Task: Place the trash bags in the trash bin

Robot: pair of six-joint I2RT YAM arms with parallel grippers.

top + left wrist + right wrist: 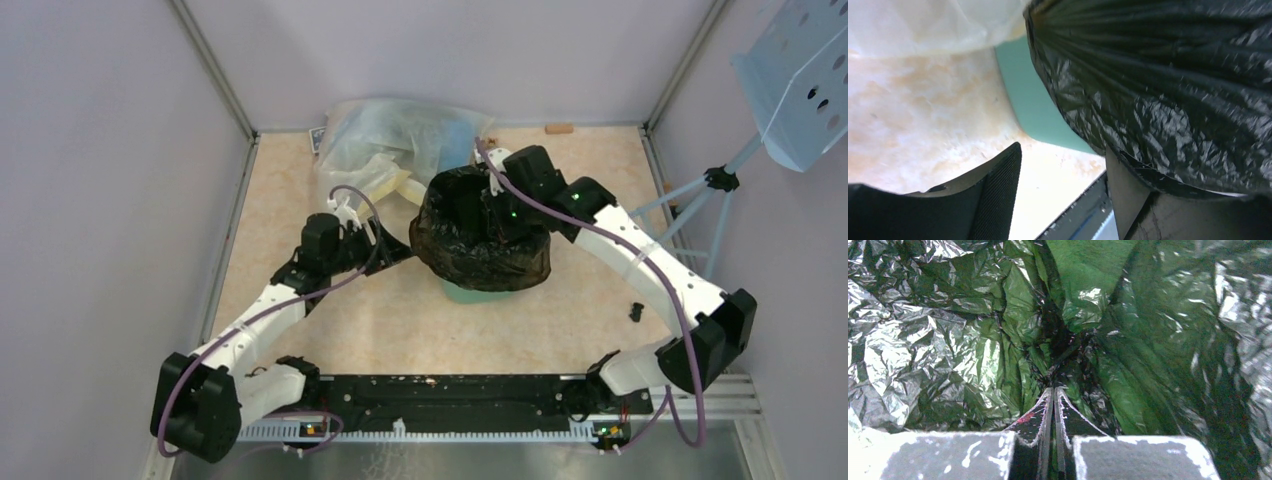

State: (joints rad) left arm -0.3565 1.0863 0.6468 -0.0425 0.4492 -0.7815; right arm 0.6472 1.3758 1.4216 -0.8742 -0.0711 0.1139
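At table centre, the black trash bag [485, 235] is draped over the mint-green trash bin [470, 292], mouth upward. The right gripper [1054, 390] reaches down inside the bag, fingers pressed together. The left gripper [1063, 152] sits beside the bin, fingers spread wide, one touching the bag's lower edge.

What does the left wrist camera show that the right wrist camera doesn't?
Only the left wrist view shows the outside of the black trash bag draped over the mint-green trash bin, the tabletop, a translucent bag, and the left gripper open beside the bin, with the black bag's hem against one finger. Only the right wrist view shows that bag's crinkled inside, with the right gripper shut and pointing into it. Both views show the black trash bag and each camera's own fingers.
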